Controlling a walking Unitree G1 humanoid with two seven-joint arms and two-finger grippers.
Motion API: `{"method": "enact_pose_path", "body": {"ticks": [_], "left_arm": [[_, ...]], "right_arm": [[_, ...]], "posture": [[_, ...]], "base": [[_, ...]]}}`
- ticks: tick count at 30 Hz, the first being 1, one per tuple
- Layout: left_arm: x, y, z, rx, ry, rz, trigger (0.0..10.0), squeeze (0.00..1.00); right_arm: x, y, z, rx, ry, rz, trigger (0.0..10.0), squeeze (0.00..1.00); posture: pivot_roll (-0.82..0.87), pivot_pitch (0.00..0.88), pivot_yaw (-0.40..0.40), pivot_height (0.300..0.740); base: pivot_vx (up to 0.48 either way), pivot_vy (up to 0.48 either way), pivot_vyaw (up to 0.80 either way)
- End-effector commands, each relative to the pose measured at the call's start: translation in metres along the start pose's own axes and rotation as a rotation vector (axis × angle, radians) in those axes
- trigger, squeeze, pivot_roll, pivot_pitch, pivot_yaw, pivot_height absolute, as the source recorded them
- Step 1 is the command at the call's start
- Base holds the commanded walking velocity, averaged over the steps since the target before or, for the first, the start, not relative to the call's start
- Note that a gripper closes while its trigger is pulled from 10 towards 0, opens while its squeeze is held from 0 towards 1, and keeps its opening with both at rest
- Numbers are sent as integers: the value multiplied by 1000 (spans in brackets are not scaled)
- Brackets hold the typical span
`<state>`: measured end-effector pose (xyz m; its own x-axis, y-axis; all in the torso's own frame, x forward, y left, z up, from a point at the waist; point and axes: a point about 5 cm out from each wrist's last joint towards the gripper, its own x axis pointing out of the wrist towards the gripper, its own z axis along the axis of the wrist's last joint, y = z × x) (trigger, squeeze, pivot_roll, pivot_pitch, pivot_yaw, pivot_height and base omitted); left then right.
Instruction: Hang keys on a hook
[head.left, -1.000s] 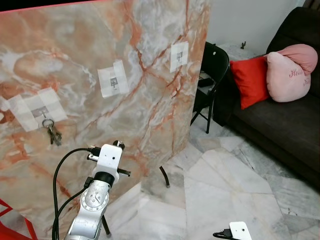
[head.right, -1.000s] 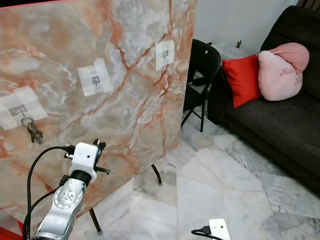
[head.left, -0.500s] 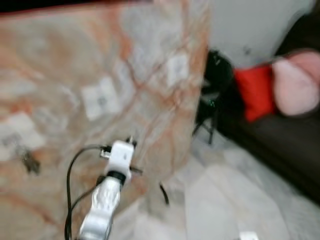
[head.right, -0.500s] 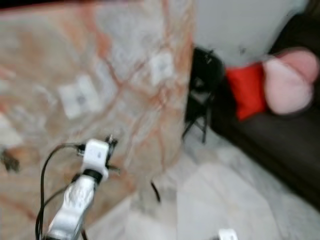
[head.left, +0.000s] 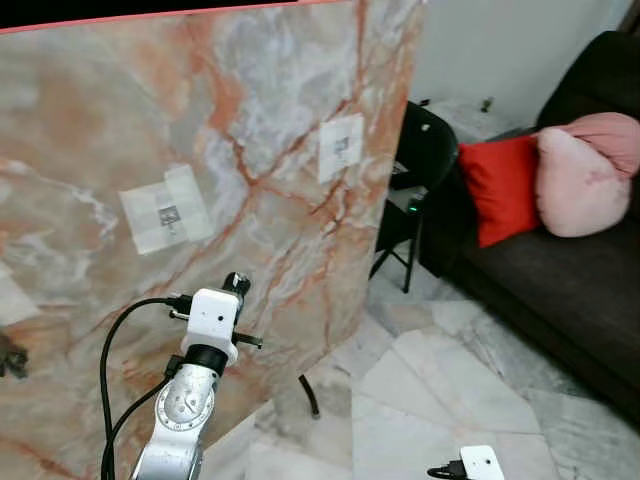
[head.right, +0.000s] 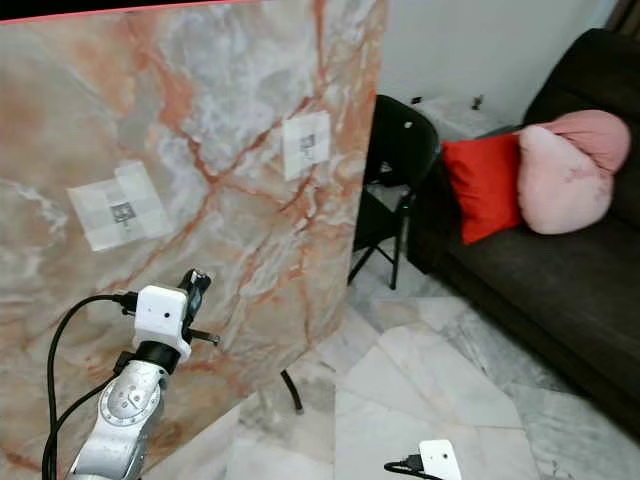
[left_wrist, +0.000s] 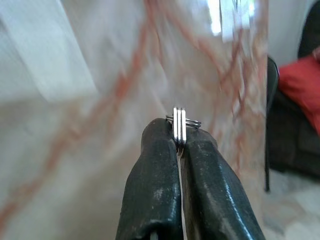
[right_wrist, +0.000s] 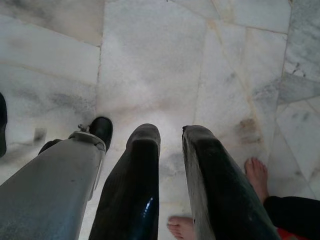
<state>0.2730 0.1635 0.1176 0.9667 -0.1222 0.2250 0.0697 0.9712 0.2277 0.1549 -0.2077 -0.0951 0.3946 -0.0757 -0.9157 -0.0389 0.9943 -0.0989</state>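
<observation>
Key ring (left_wrist: 179, 123): pinched edge-on between my left gripper (left_wrist: 178, 145) fingertips, held up close to the marble board (head.left: 270, 120). The keys below the ring are hidden.

Hooks: two free ones on taped white patches, nearer hook (head.left: 168, 213) above my raised left arm, farther hook (head.left: 341, 146) toward the board's right edge. A dark bunch (head.left: 12, 358) hangs at the board's far left, too cut off to name.

Right gripper (right_wrist: 170, 145): idle, fingers slightly parted, empty, pointing at the floor (right_wrist: 150, 65).

Beyond: chair (head.left: 425, 150), sofa (head.left: 560, 270) with red cushion (head.left: 500, 185) and pink cushion (head.left: 585, 180).

Progress: ring in hand, not yet hung. Left to do, I judge: raise it to a free hook, slip it on, let go.
</observation>
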Motion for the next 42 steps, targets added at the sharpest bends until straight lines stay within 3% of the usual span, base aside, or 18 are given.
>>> {"method": "enact_pose_path", "body": {"ticks": [1, 11, 17, 28, 42], "left_arm": [[2, 7, 8, -2, -42, 40, 10000, 0], [-4, 31, 15, 25, -80, 167, 10000, 0], [-3, 36, 18, 4, -101, 219, 10000, 0], [2, 40, 26, -11, -136, 263, 10000, 0], [12, 32, 36, -32, -167, 222, 10000, 0]], "right_arm": [[0, -1, 5, -4, -14, -5, 10000, 0], [0, -2, 5, -14, -13, -6, 10000, 0], [0, -2, 5, -24, -14, -4, 10000, 0], [0, -3, 6, -34, -15, -5, 10000, 0], [0, -3, 7, -36, -17, -6, 10000, 0]], "posture": [[126, 0, -104, 740], [132, 0, -109, 740], [134, 0, -112, 740], [131, 0, -113, 740], [127, 0, -111, 740]], "base": [[0, 0, 0], [0, 0, 0], [0, 0, 0], [0, 0, 0], [0, 0, 0]]}}
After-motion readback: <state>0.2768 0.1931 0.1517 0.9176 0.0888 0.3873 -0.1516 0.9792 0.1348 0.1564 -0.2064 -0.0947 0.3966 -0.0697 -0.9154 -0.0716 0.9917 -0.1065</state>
